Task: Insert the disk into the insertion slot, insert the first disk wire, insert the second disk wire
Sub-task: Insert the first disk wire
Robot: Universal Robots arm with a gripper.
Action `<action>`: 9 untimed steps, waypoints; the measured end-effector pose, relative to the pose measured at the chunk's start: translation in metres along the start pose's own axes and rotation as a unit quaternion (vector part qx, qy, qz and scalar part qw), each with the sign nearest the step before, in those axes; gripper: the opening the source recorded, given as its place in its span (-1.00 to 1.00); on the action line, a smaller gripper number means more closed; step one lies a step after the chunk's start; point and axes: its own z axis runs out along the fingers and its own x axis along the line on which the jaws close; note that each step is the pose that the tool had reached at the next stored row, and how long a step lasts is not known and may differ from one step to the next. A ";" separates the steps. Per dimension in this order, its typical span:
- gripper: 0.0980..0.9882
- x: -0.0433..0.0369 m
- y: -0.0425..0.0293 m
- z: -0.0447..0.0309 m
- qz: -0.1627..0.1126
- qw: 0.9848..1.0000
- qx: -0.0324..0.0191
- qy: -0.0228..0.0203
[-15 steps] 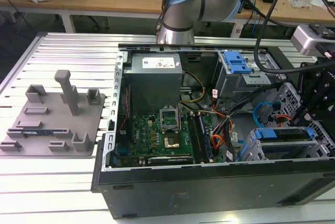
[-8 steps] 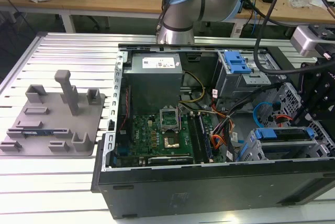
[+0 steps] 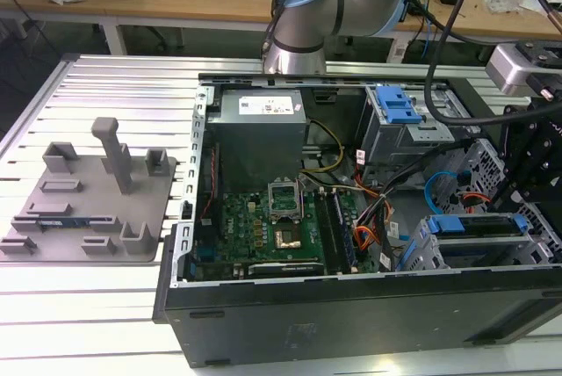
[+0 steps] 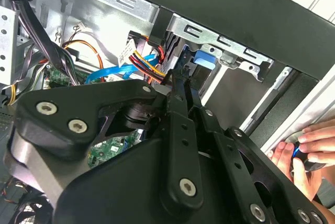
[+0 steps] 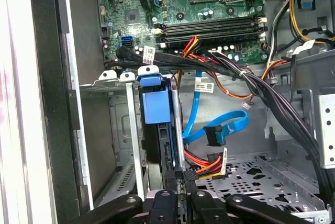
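At four o'clock within the open computer case [image 3: 263,306], as seen in the exterior view, the insertion slot [image 3: 432,244] is found. The disk [image 3: 474,223] is lodged in it, with its blue carrier laid across the cage. The gripper [image 4: 180,75] is held low over that corner, and in the second wrist view its fingers [image 4: 178,130] are closed narrowly on the plug of the red and yellow wire bundle at the disk's end. A blue wire [image 5: 217,135] with a black plug is seen hanging loose just beside the disk, and a red and yellow wire bundle [image 5: 208,161] is draped near it. A person's hands are held round a small dark object beyond the case's outer rim. At nine o'clock on the worktop [image 3: 105,306], a grey fixture plate [image 3: 88,200] is laid.
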 end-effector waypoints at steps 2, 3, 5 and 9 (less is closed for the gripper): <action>-0.85 -0.0001 0.0001 0.0002 0.000 1.000 0.000 0.001; -0.85 0.0000 0.0001 0.0001 0.000 1.000 -0.002 0.003; -0.85 0.0000 0.0000 0.0000 0.000 1.000 -0.004 0.006; -0.85 0.0000 0.0001 0.0000 0.000 1.000 -0.004 0.007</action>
